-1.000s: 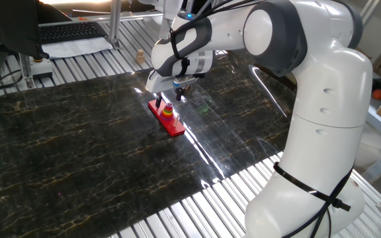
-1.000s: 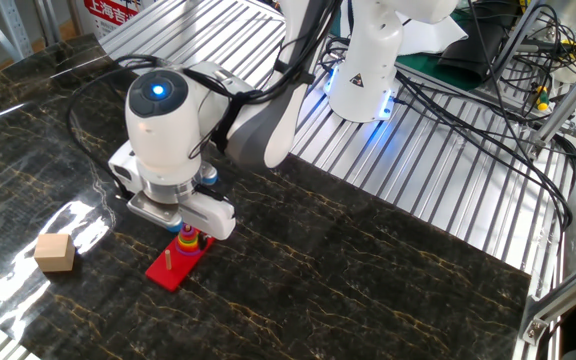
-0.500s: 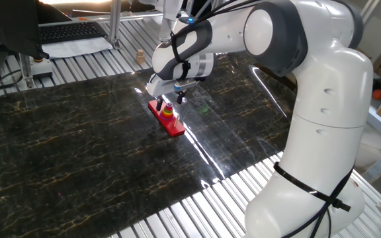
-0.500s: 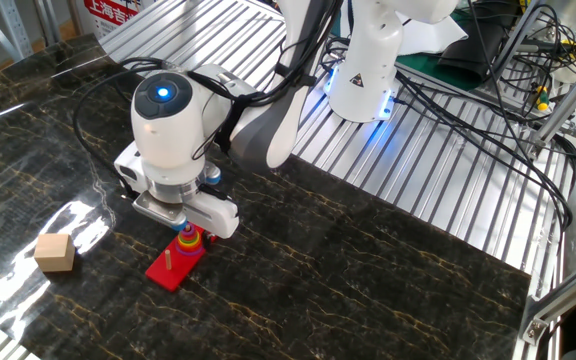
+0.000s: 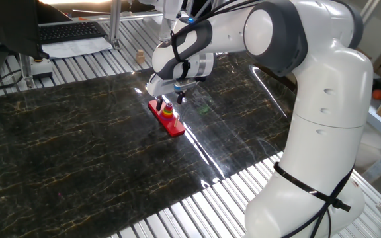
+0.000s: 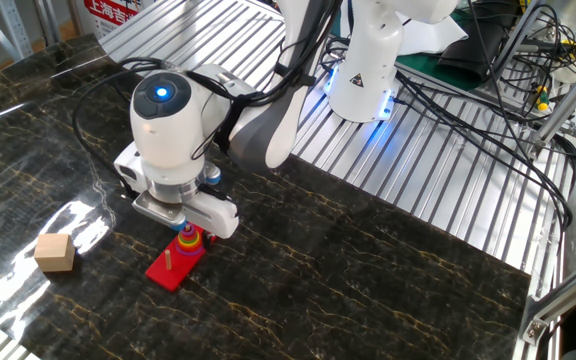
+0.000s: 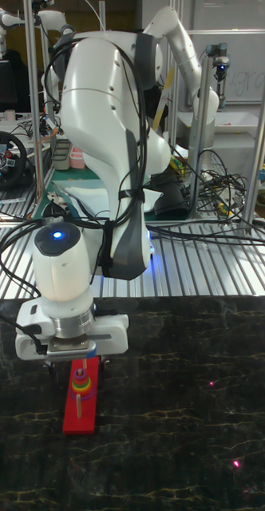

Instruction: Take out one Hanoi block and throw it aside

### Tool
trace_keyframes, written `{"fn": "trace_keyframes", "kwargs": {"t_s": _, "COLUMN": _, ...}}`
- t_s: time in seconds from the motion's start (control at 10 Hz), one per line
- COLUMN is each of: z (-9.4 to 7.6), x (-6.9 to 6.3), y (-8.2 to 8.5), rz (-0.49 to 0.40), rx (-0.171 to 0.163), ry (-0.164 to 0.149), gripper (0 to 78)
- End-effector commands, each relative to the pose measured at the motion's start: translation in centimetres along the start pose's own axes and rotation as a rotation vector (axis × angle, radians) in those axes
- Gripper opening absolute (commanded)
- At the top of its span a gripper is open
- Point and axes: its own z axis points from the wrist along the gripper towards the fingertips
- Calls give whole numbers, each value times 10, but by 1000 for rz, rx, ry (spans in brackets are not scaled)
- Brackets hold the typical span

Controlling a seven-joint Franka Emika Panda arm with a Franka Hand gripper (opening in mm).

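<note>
The end effector (image 7: pixel 73 366) hung right over the red base (image 7: pixel 79 409), fingers astride the ring stack; the Hanoi block (image 7: pixel 81 371) topped it. Grip state: open.

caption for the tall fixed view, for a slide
Franka gripper poised over the stack of coloured rings on the red base, dark marble-patterned table.

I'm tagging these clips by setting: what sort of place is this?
Likely a robotics lab: a ribbed metal workbench with loose cables, a keyboard on a desk, and a second robot arm behind.
</note>
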Motion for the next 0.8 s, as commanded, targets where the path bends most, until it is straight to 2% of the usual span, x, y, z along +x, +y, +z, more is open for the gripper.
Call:
{"fn": "trace_keyframes", "kwargs": {"t_s": 0.1, "z": -10, "x": -1, "y": -1, "rz": 4, "rx": 2, "ry": 0, "gripper": 774}}
{"fn": "trace_keyframes", "kwargs": {"t_s": 0.8, "z": -11, "x": 0, "y": -3, "rz": -3, "rx": 1, "ry": 10, "gripper": 774}}
